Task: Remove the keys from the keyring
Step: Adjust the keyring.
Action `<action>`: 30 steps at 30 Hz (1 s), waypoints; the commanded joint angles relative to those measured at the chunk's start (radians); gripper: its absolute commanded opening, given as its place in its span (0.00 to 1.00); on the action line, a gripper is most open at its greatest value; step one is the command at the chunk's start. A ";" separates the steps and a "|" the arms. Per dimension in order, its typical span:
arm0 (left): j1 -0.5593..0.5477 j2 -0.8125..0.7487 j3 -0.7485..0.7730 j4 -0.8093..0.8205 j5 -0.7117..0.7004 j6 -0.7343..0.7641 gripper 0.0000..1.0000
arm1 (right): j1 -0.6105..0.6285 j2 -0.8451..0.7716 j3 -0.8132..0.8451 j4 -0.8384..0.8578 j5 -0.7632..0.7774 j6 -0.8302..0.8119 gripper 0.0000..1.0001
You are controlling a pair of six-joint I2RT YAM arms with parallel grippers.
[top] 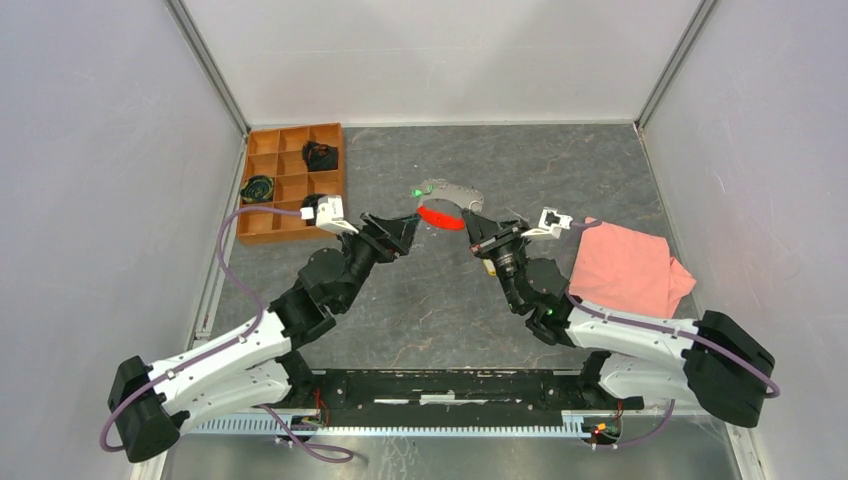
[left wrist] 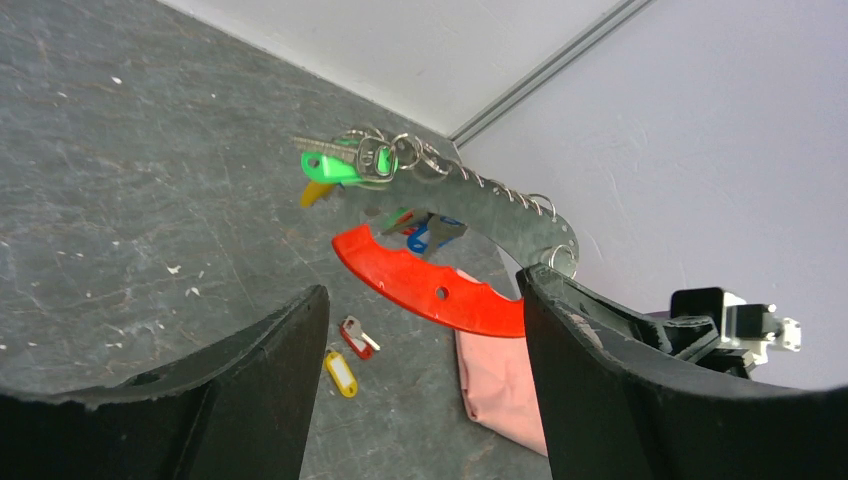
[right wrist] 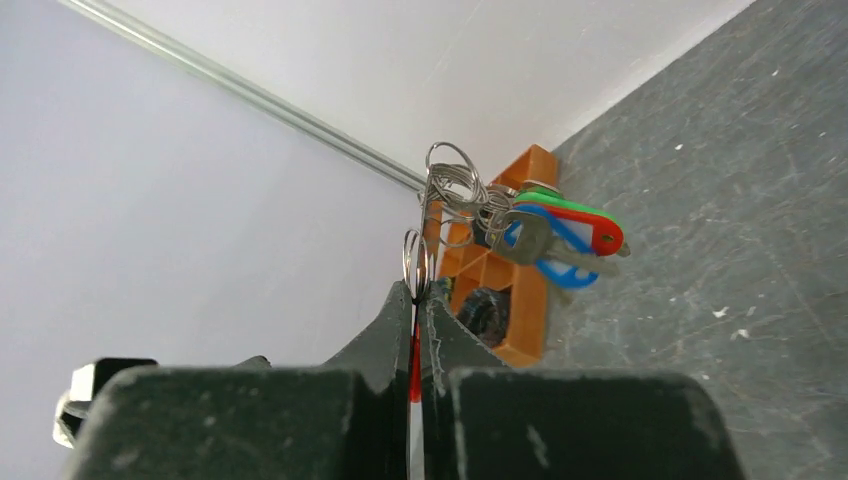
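Observation:
The keyring is a loop of two separate curved strips, one red (left wrist: 430,288) and one grey metal, held up off the table. My right gripper (right wrist: 417,296) is shut on one end of it, with a thin ring (right wrist: 416,260) sticking out past the fingertips. Several keys (left wrist: 340,167) with green, yellow, blue and red heads hang in a bunch from rings at the metal strip's far end (top: 418,190). My left gripper (top: 412,228) is open just left of the keyring with nothing between its fingers. A red-headed key (left wrist: 354,335) and a yellow one (left wrist: 341,372) lie loose on the table.
An orange compartment tray (top: 292,182) with dark items in some cells stands at the back left. A pink cloth (top: 625,268) lies on the right side of the grey table, near my right arm. White walls close in the back and both sides.

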 commanded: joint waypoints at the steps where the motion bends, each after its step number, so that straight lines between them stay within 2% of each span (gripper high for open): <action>1: 0.007 0.043 -0.011 0.151 -0.017 -0.095 0.78 | 0.004 0.060 0.044 0.236 0.030 0.150 0.00; 6: 0.012 0.120 -0.015 0.256 -0.013 -0.147 0.77 | 0.005 0.122 0.067 0.311 -0.002 0.260 0.00; 12: 0.013 0.180 -0.019 0.330 -0.019 -0.222 0.75 | 0.024 0.151 0.092 0.308 0.010 0.289 0.00; 21: 0.014 0.255 -0.007 0.485 -0.059 -0.269 0.62 | 0.050 0.164 0.107 0.251 0.027 0.373 0.00; 27: 0.014 0.283 -0.011 0.527 -0.061 -0.304 0.39 | 0.065 0.166 0.106 0.223 0.049 0.397 0.00; 30: 0.014 0.277 -0.013 0.528 -0.066 -0.297 0.19 | 0.067 0.160 0.103 0.206 0.052 0.401 0.00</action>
